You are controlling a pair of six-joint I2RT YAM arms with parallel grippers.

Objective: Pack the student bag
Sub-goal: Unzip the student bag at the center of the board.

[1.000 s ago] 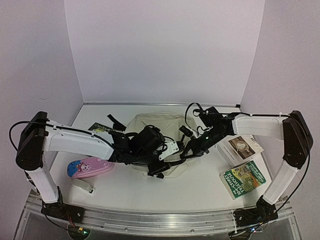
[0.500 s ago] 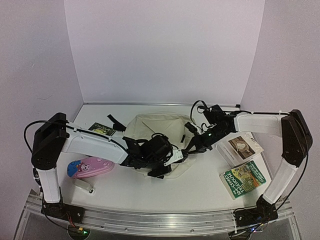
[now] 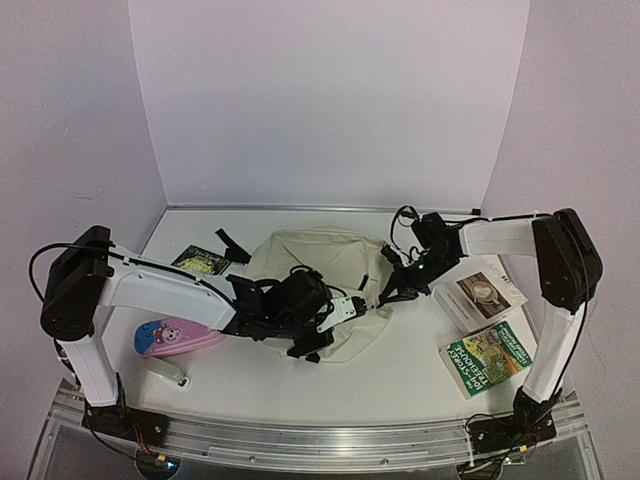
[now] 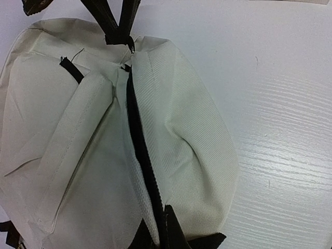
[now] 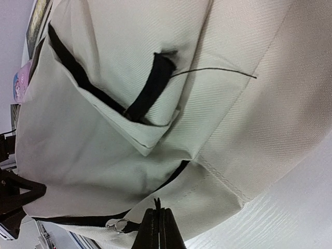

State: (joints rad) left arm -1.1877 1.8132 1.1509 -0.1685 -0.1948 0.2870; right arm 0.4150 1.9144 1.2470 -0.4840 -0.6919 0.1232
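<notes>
The cream student bag [image 3: 320,255] lies flat mid-table with its black straps [image 3: 230,245] trailing to the back left. My left gripper [image 3: 358,300] is at the bag's near right edge. In the left wrist view the gripper [image 4: 162,228] is shut on the bag [image 4: 176,129], pinching the fabric at its black zipper [image 4: 140,145]. My right gripper [image 3: 385,293] meets the bag's right side. In the right wrist view the gripper [image 5: 158,218] is shut on a thin black zipper tab, beside a small metal ring [image 5: 120,225] on the bag [image 5: 104,129].
A pink cartoon pencil case [image 3: 180,337] lies at the front left with a small white object [image 3: 165,372] below it. A dark green booklet [image 3: 202,262] sits at the back left. On the right are a white box [image 3: 478,293] and a green book [image 3: 487,357].
My left gripper has closed on the bag's zipper edge after reaching right. The right gripper, still shut, has drawn back to the right, to the bag's right edge.
</notes>
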